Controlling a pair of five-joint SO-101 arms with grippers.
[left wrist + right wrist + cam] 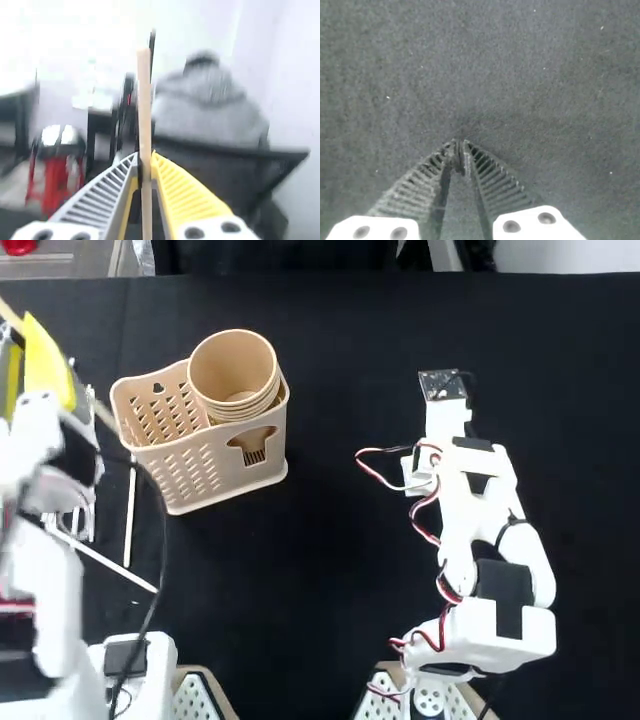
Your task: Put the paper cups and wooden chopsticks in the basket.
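Underneath everything, a black cloth-covered table [330, 340] is seen from the high view. Two white arms are placed on it. The right arm [490, 540] is stretched over bare cloth well apart from the basket, and the left arm [40, 540] is raised at the table's edge, just beside the basket.

A beige perforated plastic basket [195, 465] is stood upright on the cloth between the two arms. Its walls are pierced by rows of small slots, and a larger cut-out is set in its front wall. A stack of tan paper cups [235, 375] is nested in the end of the basket nearer the right arm. The mouth is turned upward, several rims are layered one below another, and the stack rises above the basket's rim.

The right gripper [459, 150] is held just over the cloth, its ribbed jaws brought together with nothing between them. The left gripper [145, 159] has one yellow and one grey jaw, and both are pressed against a pale wooden chopstick [144, 115]. This straight, square-edged stick is lifted off the table and projects past the tips.

A second wooden chopstick [129, 512] is laid flat on the cloth just beside the basket's end. A third pale stick [105, 562] is laid slantwise near it, close to the left arm.
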